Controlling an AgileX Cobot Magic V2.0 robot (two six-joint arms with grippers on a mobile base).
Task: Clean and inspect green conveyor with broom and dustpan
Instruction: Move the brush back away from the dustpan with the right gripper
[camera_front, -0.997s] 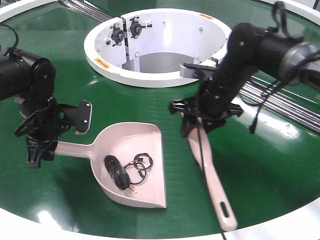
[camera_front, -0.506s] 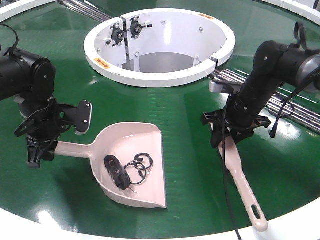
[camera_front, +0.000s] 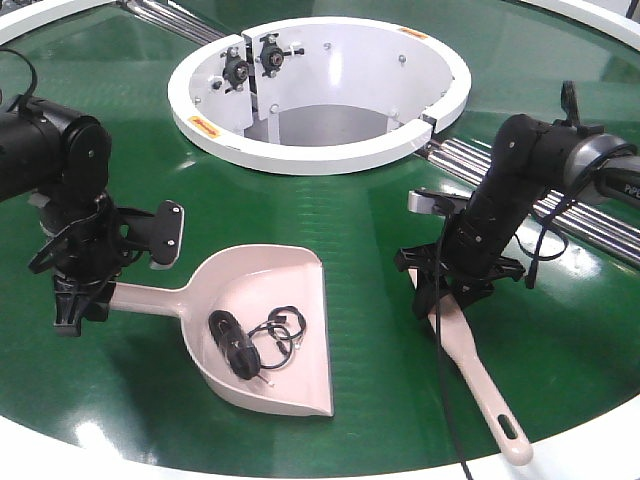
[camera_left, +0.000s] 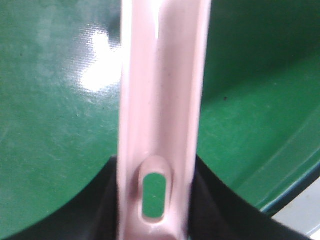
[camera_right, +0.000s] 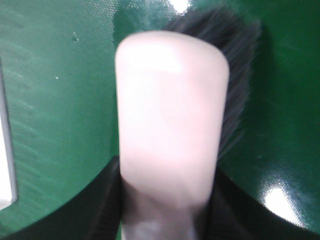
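Right end effector (camera_front: 452, 290) clamped on broom (camera_front: 482, 385) near bristle head, arm bent, wrist pointing down, at 4 o'clock from white ring (camera_front: 300, 160). Left end effector (camera_front: 75, 303) clamped on dustpan (camera_front: 270, 285) handle end, at 8 o'clock, wrist down. On green conveyor (camera_front: 370, 330): one broom, one dustpan, one black cable tangle (camera_front: 250, 340) inside pan.

Matte black arms (camera_front: 62, 150), loose black cables (camera_front: 437, 350)

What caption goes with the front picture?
Cleaning time: left hand holds the dustpan, right hand holds the broom on the conveyor.
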